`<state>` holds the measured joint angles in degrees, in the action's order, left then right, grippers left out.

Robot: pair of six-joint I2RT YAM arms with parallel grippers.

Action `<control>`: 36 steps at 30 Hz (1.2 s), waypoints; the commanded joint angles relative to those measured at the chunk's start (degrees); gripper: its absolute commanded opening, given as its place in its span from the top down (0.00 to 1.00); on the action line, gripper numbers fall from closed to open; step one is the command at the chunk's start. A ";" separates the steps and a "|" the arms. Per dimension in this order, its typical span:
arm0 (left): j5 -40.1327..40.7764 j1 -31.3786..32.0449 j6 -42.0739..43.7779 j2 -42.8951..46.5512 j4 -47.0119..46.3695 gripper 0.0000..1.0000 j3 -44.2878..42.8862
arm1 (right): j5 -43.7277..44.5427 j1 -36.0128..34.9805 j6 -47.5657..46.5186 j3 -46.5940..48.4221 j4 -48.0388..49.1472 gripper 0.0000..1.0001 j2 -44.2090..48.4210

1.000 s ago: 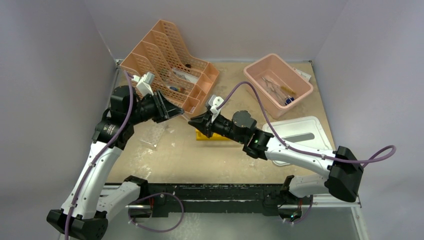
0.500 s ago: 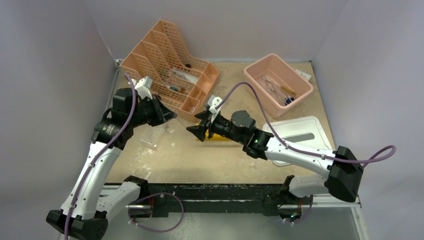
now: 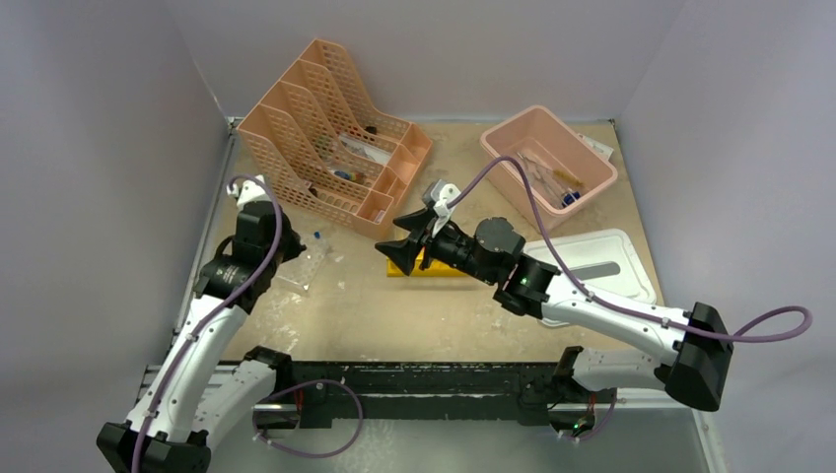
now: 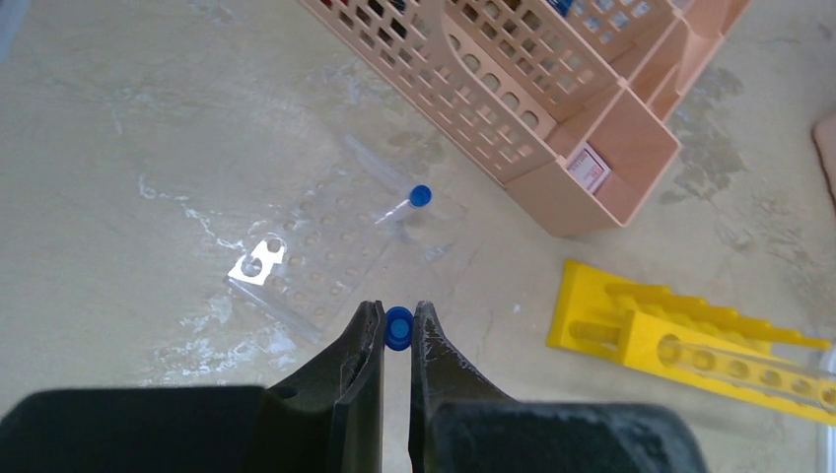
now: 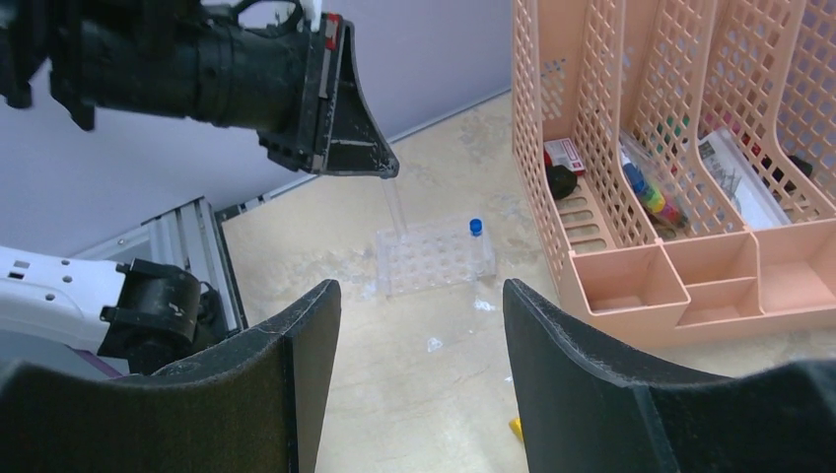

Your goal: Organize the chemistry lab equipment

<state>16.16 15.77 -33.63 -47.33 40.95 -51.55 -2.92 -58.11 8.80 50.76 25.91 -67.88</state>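
Note:
My left gripper (image 4: 398,330) is shut on a thin clear tube whose blue cap (image 4: 398,327) shows between the fingertips. It hangs above a clear plastic rack (image 4: 320,251), where another blue-capped tube (image 4: 410,202) stands. From the right wrist view, the held tube (image 5: 392,205) points down from the left gripper (image 5: 383,169) toward the clear rack (image 5: 434,258). My right gripper (image 5: 419,288) is open and empty, hovering by the yellow test-tube rack (image 4: 680,330), which lies on its side with a clear tube in it. Seen from above, the right gripper (image 3: 396,246) covers part of the yellow rack (image 3: 426,268).
The peach mesh organizer (image 3: 330,138) stands at the back left, close behind the clear rack (image 3: 301,266). A pink tub (image 3: 547,163) with small items sits at the back right, and its white lid (image 3: 592,261) lies under the right arm.
The right gripper opened and rose a little. The left gripper closed on the tube and swung left, down over the clear rack.

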 commanded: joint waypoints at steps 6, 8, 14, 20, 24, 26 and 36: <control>10.96 0.33 -7.34 -0.95 -15.24 1.00 6.61 | 4.02 0.01 2.10 -1.21 1.17 0.37 2.88; 13.80 2.39 -8.05 -1.61 -16.59 1.00 7.46 | 4.66 0.01 2.08 -1.45 0.80 0.37 3.22; 28.00 15.61 -7.05 -1.30 -23.72 1.00 12.47 | 6.51 0.01 1.73 -1.57 -0.68 0.37 3.89; 31.57 18.38 -6.28 -3.04 -27.51 1.00 15.32 | 7.46 0.19 1.21 -1.45 -1.83 0.37 3.90; 33.85 18.83 -6.07 -3.89 -28.74 1.00 16.93 | 7.89 0.34 1.40 -1.42 -1.83 0.37 3.48; 34.14 19.01 -5.31 -4.30 -29.70 1.00 17.62 | 8.13 0.36 1.35 -1.37 -1.90 0.37 3.29; 36.69 20.17 -1.00 -4.45 -34.87 1.00 21.71 | 8.80 0.54 1.13 -0.61 -3.18 0.37 2.93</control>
<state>50.33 35.44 -37.50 -52.18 11.88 -31.46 4.21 -57.93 10.20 49.15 22.06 -65.23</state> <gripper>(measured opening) 0.065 0.631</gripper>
